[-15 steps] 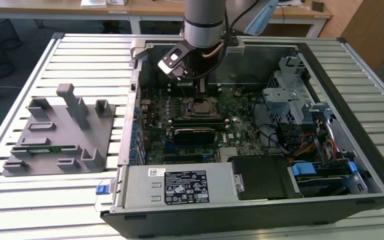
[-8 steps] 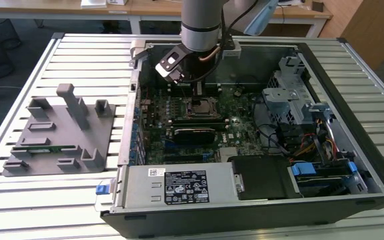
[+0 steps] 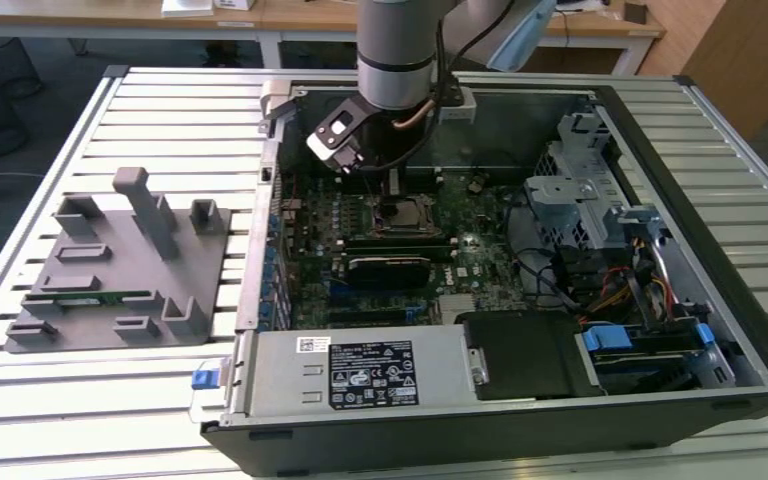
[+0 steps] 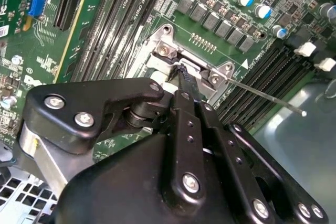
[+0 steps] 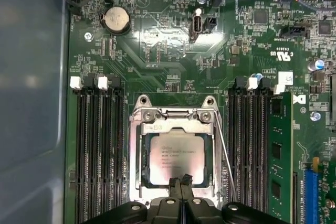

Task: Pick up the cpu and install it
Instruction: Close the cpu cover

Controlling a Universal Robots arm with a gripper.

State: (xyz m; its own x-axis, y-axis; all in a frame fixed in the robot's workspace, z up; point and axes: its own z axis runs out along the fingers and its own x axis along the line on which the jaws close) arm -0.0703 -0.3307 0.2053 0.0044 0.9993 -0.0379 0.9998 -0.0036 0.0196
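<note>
Jaws closed tip to tip, nothing held between them. The gripper [image 5: 181, 180] points straight down at the socket [image 5: 140, 145] on the motherboard [image 5: 157, 61], inside the open computer case [image 3: 704, 200].

- The cpu [image 5: 176, 156] lies flat inside the socket, silvery top plate up and square to the metal frame. It looks seated, not merely resting on top.
- The closed tips sit over the cpu's edge on the side nearest the gripper's body. Whether they press on the plate or hang just above it cannot be told.
- The closed, empty jaws suggest a blunt pressing or checking point rather than a grasp. The chip is already free of the fingers.
- The thin wire lever [image 5: 224, 150] runs along one side of the socket. In the second wrist view it angles away from the socket [image 4: 173, 51] and looks unlatched.
- Black memory slots [image 5: 97, 150] flank the socket on both sides, well clear of the tips.
</note>
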